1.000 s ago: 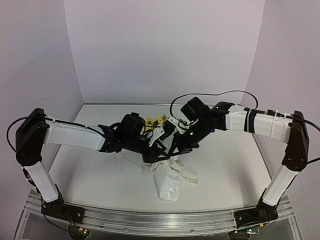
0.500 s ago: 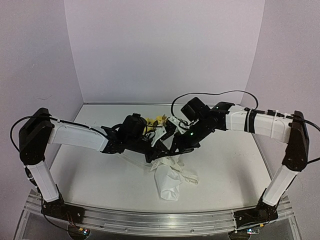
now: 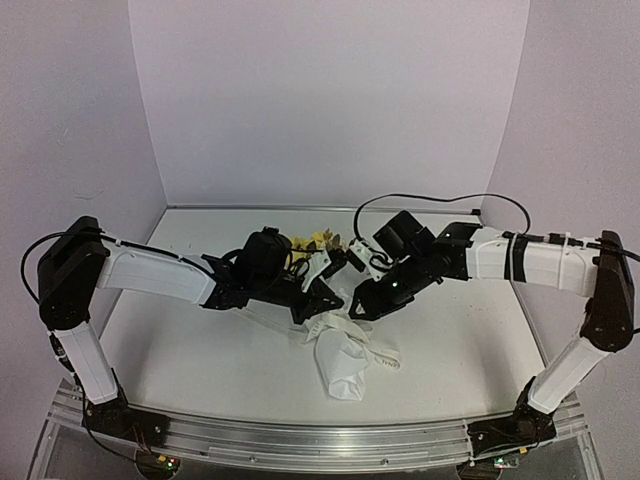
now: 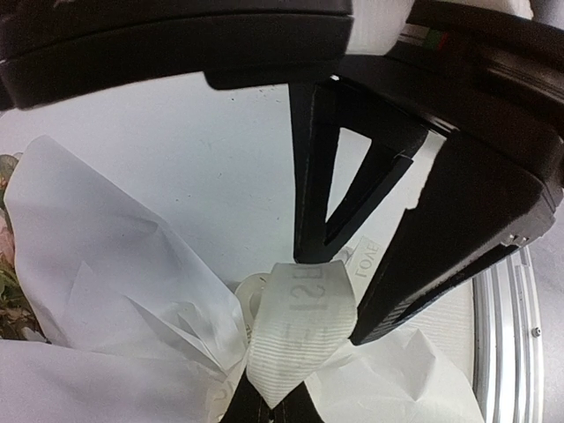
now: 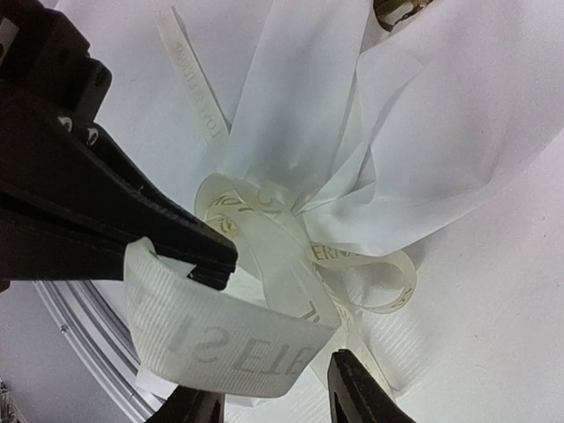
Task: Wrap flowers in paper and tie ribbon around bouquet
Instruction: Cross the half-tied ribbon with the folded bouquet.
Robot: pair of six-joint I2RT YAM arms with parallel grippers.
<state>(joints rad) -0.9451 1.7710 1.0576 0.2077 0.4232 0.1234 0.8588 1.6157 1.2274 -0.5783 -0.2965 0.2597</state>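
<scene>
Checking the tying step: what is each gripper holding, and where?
Left gripper pinches the ribbon on its loop by the bouquet; right gripper open, holding nothing.

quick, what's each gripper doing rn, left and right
left gripper: shut on the ribbon
right gripper: open, gripping nothing

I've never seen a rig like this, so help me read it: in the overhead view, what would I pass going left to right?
Left arm's black elbow joint → left arm's white forearm shell → crumpled white paper bouquet cone → right arm's white forearm shell → right arm's black elbow joint.
</scene>
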